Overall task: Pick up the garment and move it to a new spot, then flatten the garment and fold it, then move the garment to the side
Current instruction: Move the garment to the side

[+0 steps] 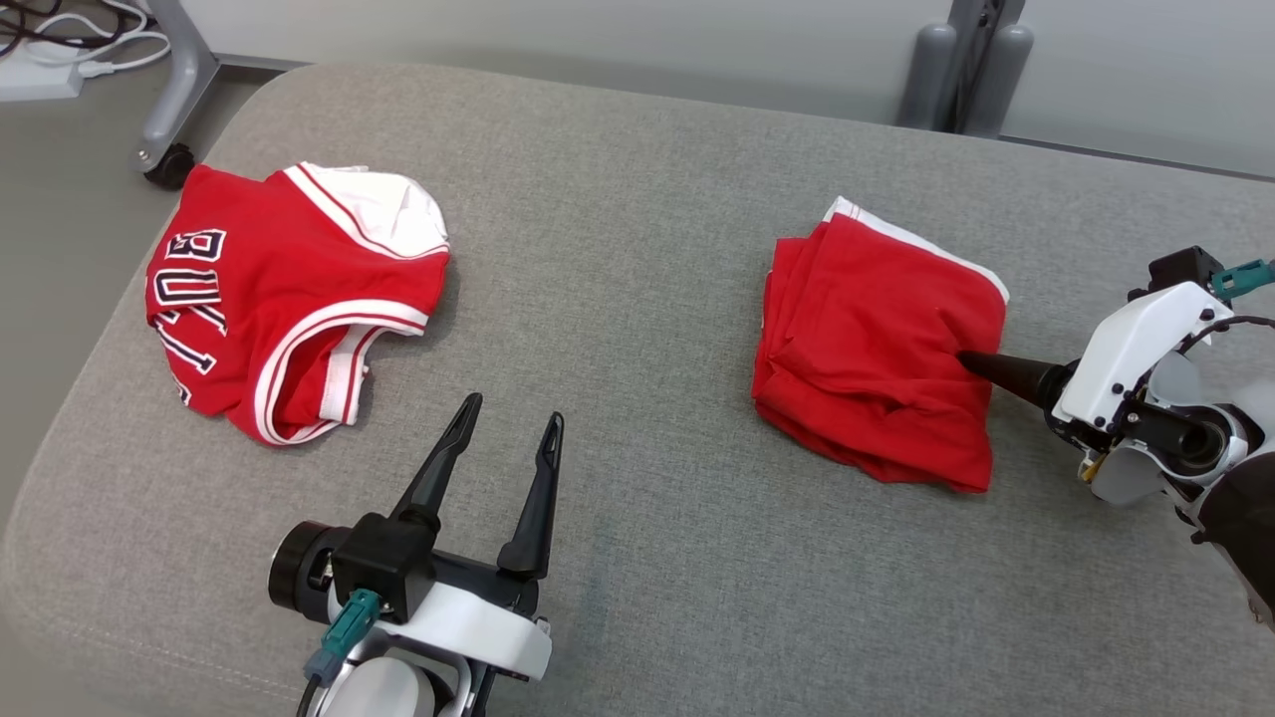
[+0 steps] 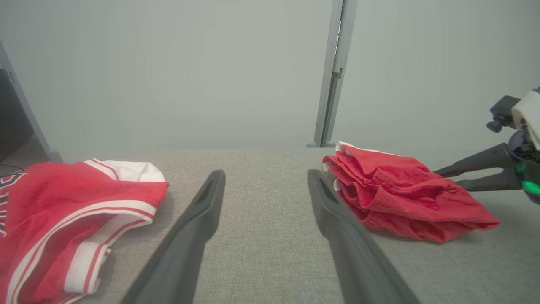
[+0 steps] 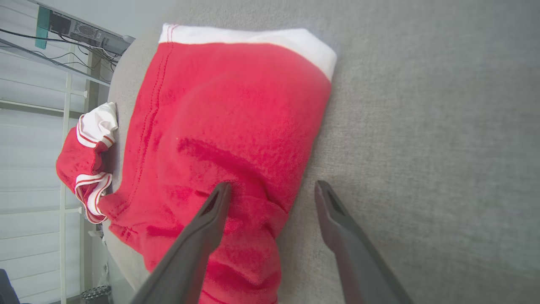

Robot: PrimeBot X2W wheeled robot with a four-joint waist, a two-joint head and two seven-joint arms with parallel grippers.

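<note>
A folded red garment [image 1: 877, 349] [image 2: 405, 198] [image 3: 228, 118] with a white band on its far edge lies on the right half of the grey padded surface [image 1: 637, 249]. My right gripper [image 1: 971, 360] [image 3: 273, 186] [image 2: 449, 177] is open at the garment's right edge. One finger [image 3: 211, 219] rests over the red cloth, the other over bare grey fabric, and nothing is pinched between them. My left gripper [image 1: 513, 410] [image 2: 265, 174] stands open near the front edge, between the two garments, holding nothing.
A second red jersey [image 1: 289, 289] [image 2: 63, 211] [image 3: 86, 169] with white trim and dark letters lies crumpled at the far left. Beyond the surface's back edge are a caster wheel [image 1: 167, 164], cables [image 1: 60, 40] and a grey post [image 1: 961, 60].
</note>
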